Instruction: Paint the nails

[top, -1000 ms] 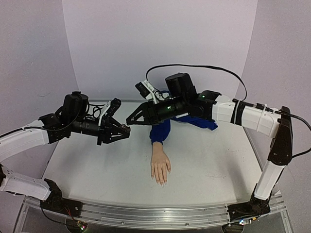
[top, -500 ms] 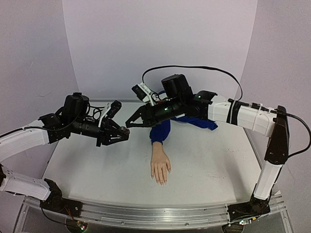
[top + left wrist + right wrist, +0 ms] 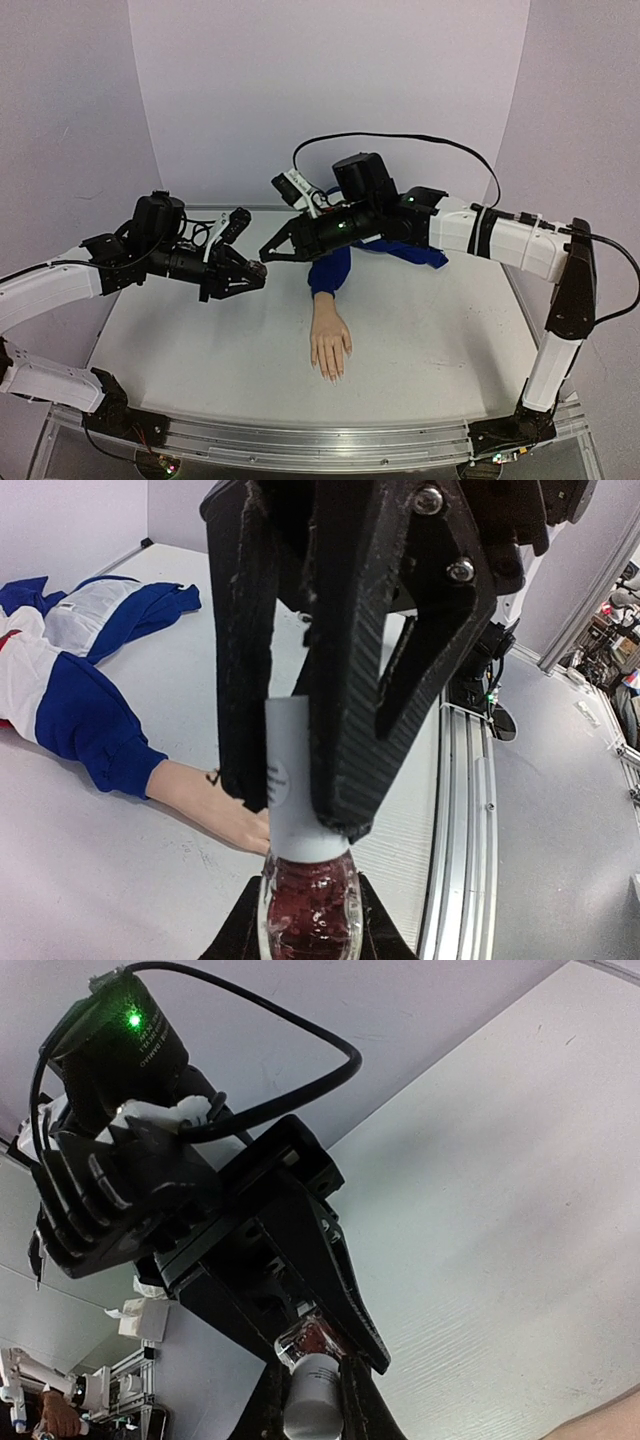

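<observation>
The two arms meet in mid-air above the counter (image 3: 180, 350), sharing one small object between them so that each can work against the other. The left fingers (image 3: 330, 1270) are closed to a narrow gap around the dark-red glass body of the polish bottle (image 3: 308, 915), holding it firmly off the surface. The right fingers (image 3: 350, 680) are clamped just as narrowly on its white cap (image 3: 292, 795), coming in from the opposite side along the same axis. That opposed, in-line grip reads as the set-up for twisting the cap loose and drawing the brush out: one side anchors the glass, the other turns. Cap and bottle look joined at this moment, with no gap showing between them. The mannequin hand (image 3: 331, 345) lies flat and palm down on the counter, well below and slightly to the right of the bottle, its blue sleeve (image 3: 328, 270) trailing toward the back wall. The nails (image 3: 331, 375) sit at the fingertips pointing toward the arm bases, exposed and unobstructed, though too small here to tell their colour.
</observation>
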### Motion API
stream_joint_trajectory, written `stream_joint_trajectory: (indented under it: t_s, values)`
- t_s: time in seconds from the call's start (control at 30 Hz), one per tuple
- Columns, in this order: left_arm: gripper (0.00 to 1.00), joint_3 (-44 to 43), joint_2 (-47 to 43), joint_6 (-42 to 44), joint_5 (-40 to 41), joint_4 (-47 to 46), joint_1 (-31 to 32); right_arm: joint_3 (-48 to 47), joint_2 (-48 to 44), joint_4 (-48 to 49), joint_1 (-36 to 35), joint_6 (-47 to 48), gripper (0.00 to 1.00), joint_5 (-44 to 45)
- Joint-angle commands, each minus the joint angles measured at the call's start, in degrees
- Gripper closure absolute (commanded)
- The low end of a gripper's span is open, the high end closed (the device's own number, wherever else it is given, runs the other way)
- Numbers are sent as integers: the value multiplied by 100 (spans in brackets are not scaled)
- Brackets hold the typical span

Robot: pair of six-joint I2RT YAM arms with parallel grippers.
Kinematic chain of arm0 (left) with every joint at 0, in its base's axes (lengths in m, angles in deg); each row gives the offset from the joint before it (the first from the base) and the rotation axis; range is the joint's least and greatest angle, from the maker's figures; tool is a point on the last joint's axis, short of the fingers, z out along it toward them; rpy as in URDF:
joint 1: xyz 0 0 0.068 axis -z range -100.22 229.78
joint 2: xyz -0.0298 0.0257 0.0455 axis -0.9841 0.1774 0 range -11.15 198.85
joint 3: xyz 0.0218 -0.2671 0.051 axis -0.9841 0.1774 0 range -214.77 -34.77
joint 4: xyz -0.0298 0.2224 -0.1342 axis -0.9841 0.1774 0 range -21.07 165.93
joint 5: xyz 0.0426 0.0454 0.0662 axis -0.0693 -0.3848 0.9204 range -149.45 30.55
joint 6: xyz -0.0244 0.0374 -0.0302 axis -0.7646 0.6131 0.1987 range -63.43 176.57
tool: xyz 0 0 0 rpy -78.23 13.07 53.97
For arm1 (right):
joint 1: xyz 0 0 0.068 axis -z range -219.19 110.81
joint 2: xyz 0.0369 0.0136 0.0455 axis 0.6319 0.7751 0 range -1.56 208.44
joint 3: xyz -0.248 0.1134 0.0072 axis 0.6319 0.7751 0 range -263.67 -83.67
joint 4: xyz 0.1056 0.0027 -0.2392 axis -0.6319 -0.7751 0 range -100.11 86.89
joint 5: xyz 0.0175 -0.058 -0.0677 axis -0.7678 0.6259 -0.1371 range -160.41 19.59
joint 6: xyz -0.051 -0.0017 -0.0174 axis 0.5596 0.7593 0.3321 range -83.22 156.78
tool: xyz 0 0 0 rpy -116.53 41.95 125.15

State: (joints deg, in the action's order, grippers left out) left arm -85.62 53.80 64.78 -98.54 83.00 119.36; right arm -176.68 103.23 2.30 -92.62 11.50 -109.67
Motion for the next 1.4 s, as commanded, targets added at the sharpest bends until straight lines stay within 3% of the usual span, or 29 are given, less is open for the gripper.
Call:
stream_joint_trajectory:
  t_s: [0.0, 0.63, 1.03, 1.2, 1.37]
  values:
    - [100, -232, 3, 122, 50, -137, -11, 153, -683, 259, -18, 179, 100, 426]
    - [100, -235, 14, 142, 14, -123, -11, 343, -877, 431, -16, 100, 100, 455]
    - [100, -202, -27, 179, 451, -132, -11, 1207, -1849, 813, 63, 211, 100, 1055]
    - [100, -257, -185, 91, 869, -165, -11, 2017, -2559, 774, 194, 973, 100, 1829]
    - [100, -499, -631, -71, 1841, -266, -11, 2918, -3023, 570, 193, 2535, 100, 2092]
